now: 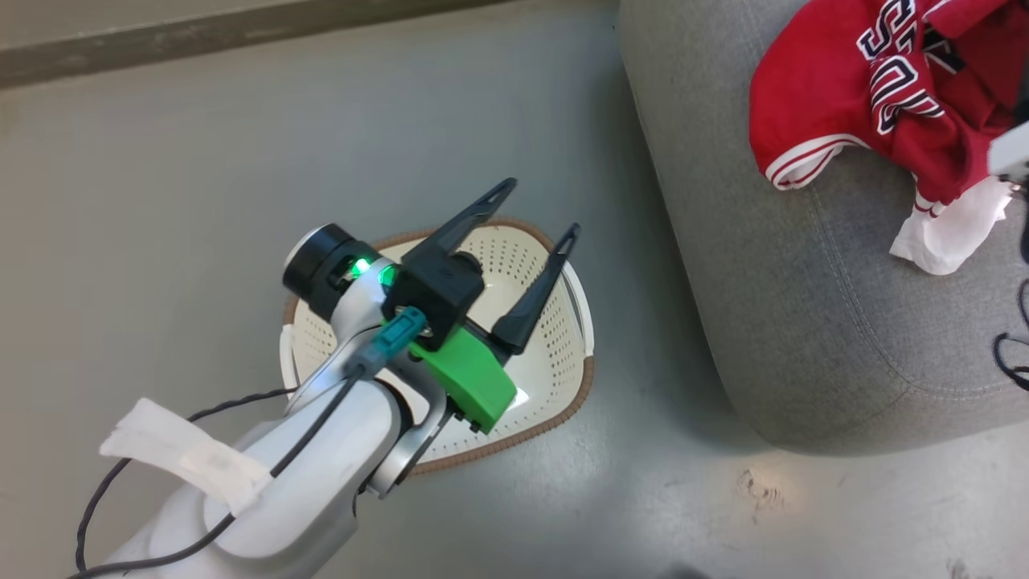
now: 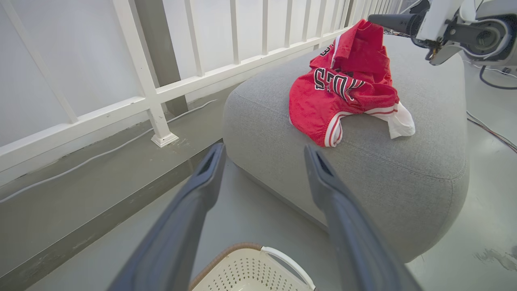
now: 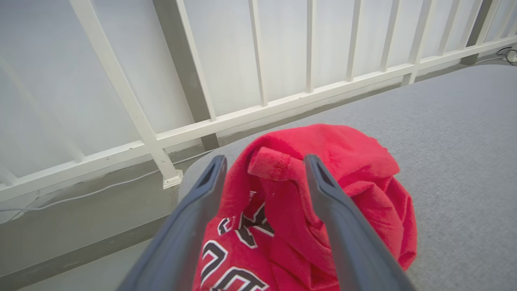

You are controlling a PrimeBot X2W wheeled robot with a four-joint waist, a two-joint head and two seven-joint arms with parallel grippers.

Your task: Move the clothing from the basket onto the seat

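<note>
Left tool [image 1: 541, 207] spread wide over the basket [image 1: 563, 418], right tool [image 3: 264, 159] spread too, around a fold of the red shirt [image 1: 820, 104] on the grey seat [image 1: 804, 322].

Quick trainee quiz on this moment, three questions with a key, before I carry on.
1. True or false: the clothing lies on the seat.
2. The left hand hangs above: A the basket, B the seat, C the railing.
3. Fill in: the right hand has its fingers, either side of a red fold, ___.
Key: 1 true; 2 A; 3 open.
</note>
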